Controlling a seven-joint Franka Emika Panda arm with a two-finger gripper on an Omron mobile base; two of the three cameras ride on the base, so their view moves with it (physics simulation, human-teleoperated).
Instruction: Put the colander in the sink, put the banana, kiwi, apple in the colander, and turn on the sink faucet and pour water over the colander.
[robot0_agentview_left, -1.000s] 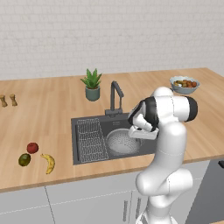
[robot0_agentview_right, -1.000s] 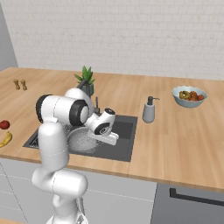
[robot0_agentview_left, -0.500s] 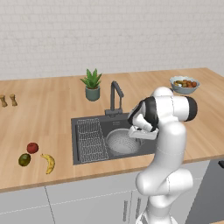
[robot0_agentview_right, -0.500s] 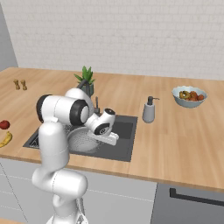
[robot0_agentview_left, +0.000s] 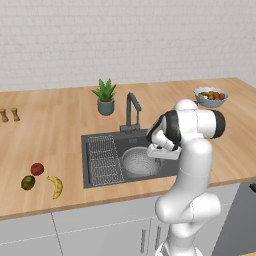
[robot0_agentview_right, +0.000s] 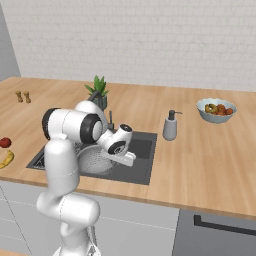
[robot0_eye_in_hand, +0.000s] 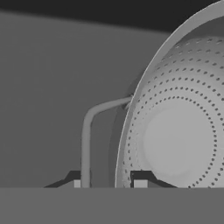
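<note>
The light grey perforated colander (robot0_agentview_left: 136, 163) (robot0_agentview_right: 91, 161) (robot0_eye_in_hand: 175, 131) lies in the middle of the dark sink (robot0_agentview_left: 118, 144) (robot0_agentview_right: 143, 149), in front of the angular faucet (robot0_agentview_left: 131, 107). My gripper (robot0_agentview_left: 151, 152) (robot0_eye_in_hand: 108, 183) reaches down at the colander's right edge. In the hand view its tips stand on either side of the rim and the thin wire handle, shut on the colander. On the counter left of the sink lie the red apple (robot0_agentview_left: 37, 168) (robot0_agentview_right: 5, 142), the kiwi (robot0_agentview_left: 28, 182) and the banana (robot0_agentview_left: 56, 186) (robot0_agentview_right: 6, 159), well apart from the gripper.
A flat wire rack (robot0_agentview_left: 104, 160) fills the sink's left part. A potted plant (robot0_agentview_left: 105, 97) stands behind the faucet. A soap dispenser (robot0_agentview_right: 170, 126) is right of the sink, a bowl of mixed fruit (robot0_agentview_left: 211, 96) (robot0_agentview_right: 216, 110) at the far right, two small shakers (robot0_agentview_left: 9, 115) at the far left.
</note>
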